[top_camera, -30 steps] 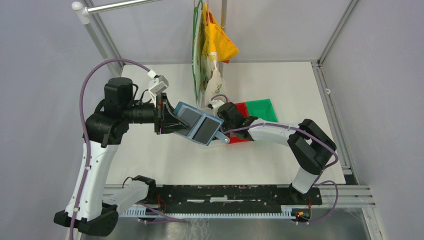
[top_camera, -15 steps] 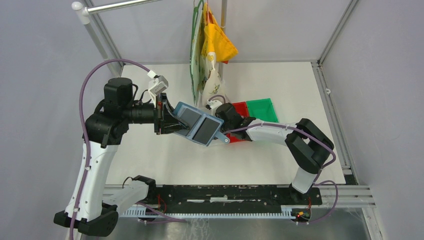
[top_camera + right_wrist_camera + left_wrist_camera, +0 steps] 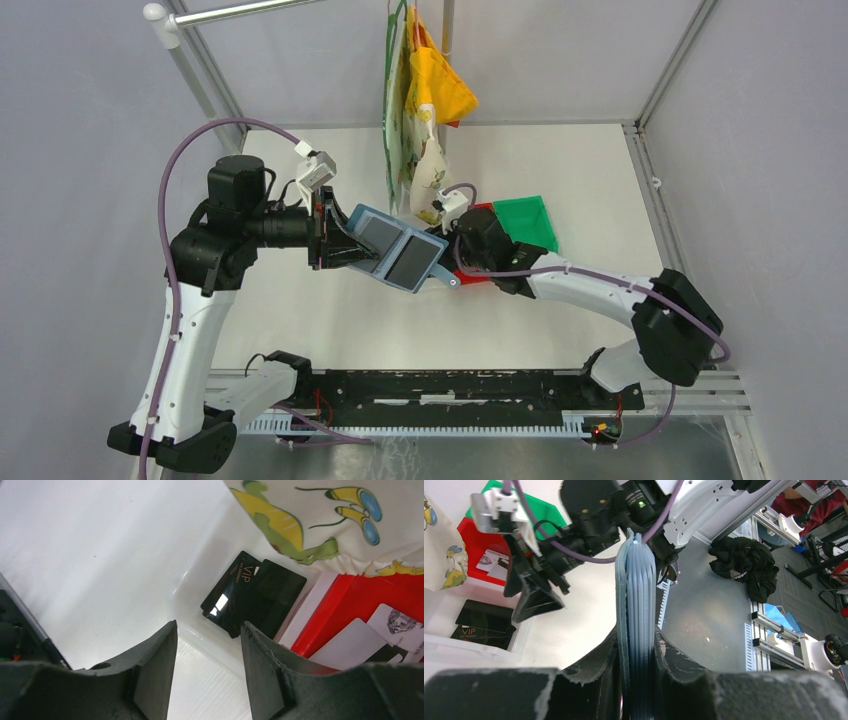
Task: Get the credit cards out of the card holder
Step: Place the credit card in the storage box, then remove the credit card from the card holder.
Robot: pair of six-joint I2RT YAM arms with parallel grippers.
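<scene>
while the left gripper (image 3: pixel 636 652) clamps the card holder (image 3: pixel 398 250) by one edge and holds it spread open in the air above the table (image 3: pixel 330 320), the task reads as partly done.

- done: two black credit cards (image 3: pixel 252 597), one lettered "vip", lie overlapped in the white bin (image 3: pixel 444 605); pale cards (image 3: pixel 350 642) lie in the red bin (image 3: pixel 360 600) next to it.
- left: the top view shows two dark rectangles on the holder's open faces, probably cards in their pockets. whether more sit behind them cannot be told.
- right gripper (image 3: pixel 207 630): jaws partly apart with nothing between them, hanging over the near corner of the white bin.

materials and shapes:
- card holder: soft teal-blue material, flat, paler on the inside. edge-on in the left wrist view it shows as a stack of thin ribbed layers, pinched between dark, rough-surfaced fingers (image 3: pixel 594 660).
- black cards: thin, rigid, glossy, one catching a bright glare.
- pale cards: matt grey-white, one bearing a small printed emblem.
- bins: smooth moulded plastic, the white one translucent, the red and green bin (image 3: pixel 525 220) opaque.
- cloth bag (image 3: pixel 415 150): hanging, limp, with a cartoon print.
</scene>
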